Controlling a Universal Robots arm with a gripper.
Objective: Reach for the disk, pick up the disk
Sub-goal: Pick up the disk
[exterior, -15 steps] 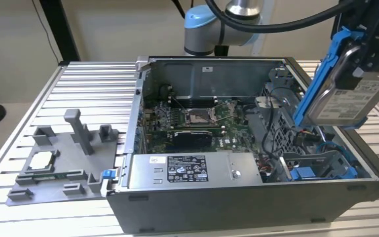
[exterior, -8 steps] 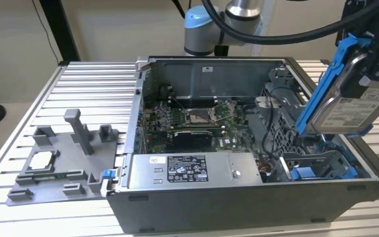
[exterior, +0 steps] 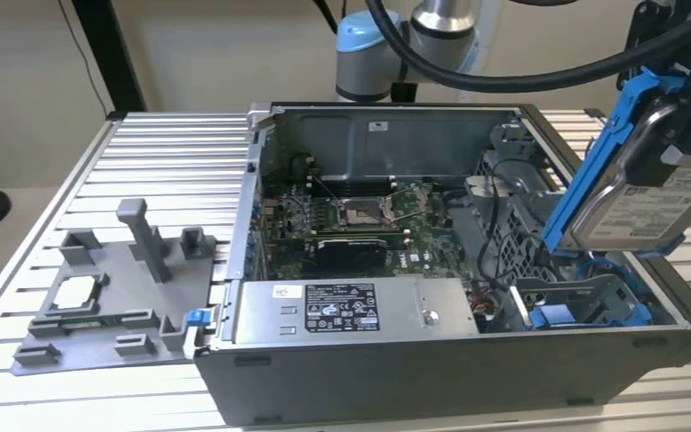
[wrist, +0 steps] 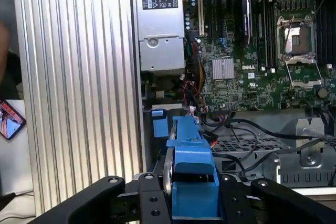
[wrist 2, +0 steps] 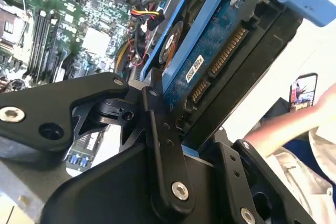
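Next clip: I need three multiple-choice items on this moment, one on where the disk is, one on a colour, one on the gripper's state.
1. Where is the disk?
A. Lying on the grey fixture plate
B. Held up above the open case, at the exterior view's right
C. Seated flat on the motherboard

2. What colour is the bracket round the disk?
A. Blue
B. Red
C. Yellow

3. What is the gripper's state?
A. Open, away from everything
B. Shut on nothing
C. Shut on the disk

Answers:
1. B: the disk hangs tilted above the case, clear of the fixture plate.
2. A: the bracket is blue in every view.
3. C: in both wrist views the gripper has its black fingers clamped against the disk's sides.
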